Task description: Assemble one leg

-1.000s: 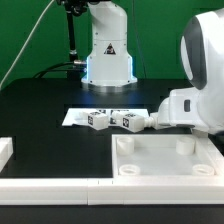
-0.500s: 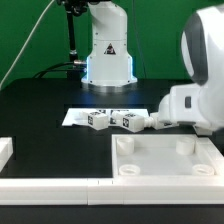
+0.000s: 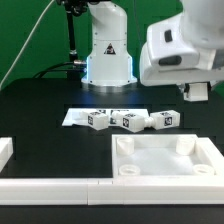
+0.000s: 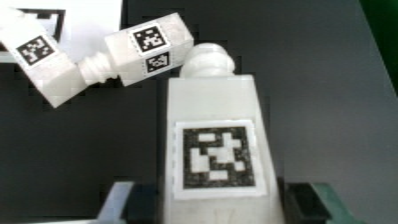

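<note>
Three short white tagged legs lie in a row on the black table in the exterior view: one leg (image 3: 97,120), a second (image 3: 130,122) and a third (image 3: 163,121). My gripper (image 3: 198,93) hangs above and to the exterior view's right of the third leg, clear of it. In the wrist view another leg (image 4: 215,125) lies lengthwise between my fingers (image 4: 125,200), held in my gripper (image 4: 219,198). Two more legs (image 4: 146,50) (image 4: 45,62) lie beyond it. The large white square panel (image 3: 165,160) lies in front of the legs.
The marker board (image 3: 78,117) lies under and behind the row of legs. A white rail (image 3: 50,187) runs along the table's front, with a white block (image 3: 5,150) at the exterior view's left. The robot base (image 3: 108,55) stands at the back.
My gripper was low beside the legs, hiding the third one. It has closed on another leg and lifted it, and the third leg now lies in plain view on the table.
</note>
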`<control>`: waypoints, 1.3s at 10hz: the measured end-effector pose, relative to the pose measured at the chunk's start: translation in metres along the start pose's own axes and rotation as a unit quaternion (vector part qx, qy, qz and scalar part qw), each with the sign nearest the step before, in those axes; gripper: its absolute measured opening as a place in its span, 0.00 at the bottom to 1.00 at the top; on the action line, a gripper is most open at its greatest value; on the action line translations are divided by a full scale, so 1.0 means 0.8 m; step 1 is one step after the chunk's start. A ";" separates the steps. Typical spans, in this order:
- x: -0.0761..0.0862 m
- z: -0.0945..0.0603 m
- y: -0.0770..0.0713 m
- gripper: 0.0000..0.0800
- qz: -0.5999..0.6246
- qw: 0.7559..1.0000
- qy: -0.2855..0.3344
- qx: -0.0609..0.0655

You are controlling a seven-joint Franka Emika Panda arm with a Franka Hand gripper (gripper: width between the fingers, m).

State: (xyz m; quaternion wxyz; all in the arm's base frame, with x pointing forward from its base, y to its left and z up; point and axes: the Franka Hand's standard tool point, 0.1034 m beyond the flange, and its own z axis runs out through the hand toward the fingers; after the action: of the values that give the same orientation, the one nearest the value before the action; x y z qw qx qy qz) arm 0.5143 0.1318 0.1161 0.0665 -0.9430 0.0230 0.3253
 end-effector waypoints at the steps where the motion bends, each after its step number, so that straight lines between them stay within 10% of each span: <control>1: 0.004 -0.003 -0.001 0.36 0.000 1.000 0.031 0.002; 5: 0.024 -0.029 0.017 0.36 -0.049 0.982 0.181 0.005; 8: 0.053 -0.103 0.032 0.36 -0.099 0.938 0.333 -0.020; 13: 0.065 -0.111 0.032 0.36 -0.103 0.862 0.496 -0.038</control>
State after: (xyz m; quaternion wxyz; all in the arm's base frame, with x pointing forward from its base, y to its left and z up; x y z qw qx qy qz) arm 0.6073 0.0939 0.1507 0.0432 -0.9786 -0.0566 -0.1932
